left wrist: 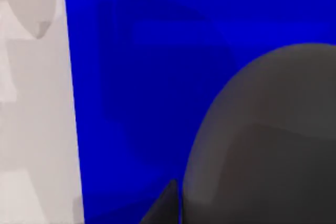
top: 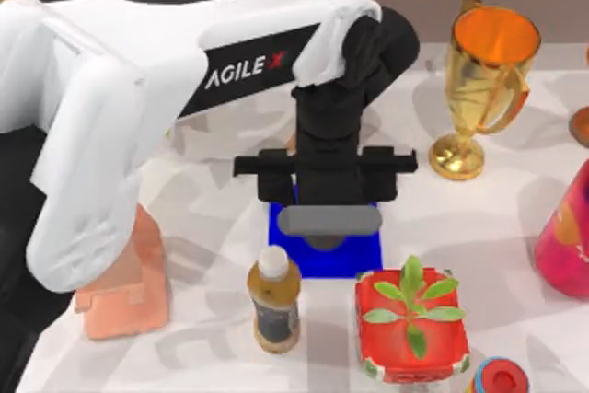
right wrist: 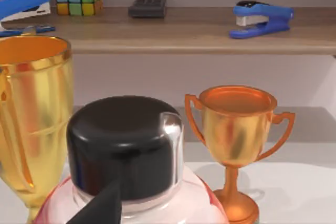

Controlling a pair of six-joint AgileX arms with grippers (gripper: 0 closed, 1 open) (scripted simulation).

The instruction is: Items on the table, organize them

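One of the items, a dark grey oval mouse [top: 329, 220], hangs just above a small blue square mat [top: 359, 260] in the middle of the white marbled table [top: 212, 227]. My left gripper [top: 324, 202] reaches straight down over it and is shut on the mouse. In the left wrist view the mouse [left wrist: 262, 140] looms large over the mat [left wrist: 147, 77], with one dark fingertip [left wrist: 165, 205] against its edge and bare table [left wrist: 31, 103] beside the mat. My right gripper [right wrist: 102, 208] is parked at the right, close above a black-capped pink bottle [right wrist: 126, 145].
Close in front of the mat stand a brown white-capped bottle [top: 274, 299] and a red pot with a green plant [top: 411, 324]. A gold trophy [top: 483, 80] stands back right, a salmon box [top: 129, 283] front left, a pink bottle [top: 566, 236] at the right edge.
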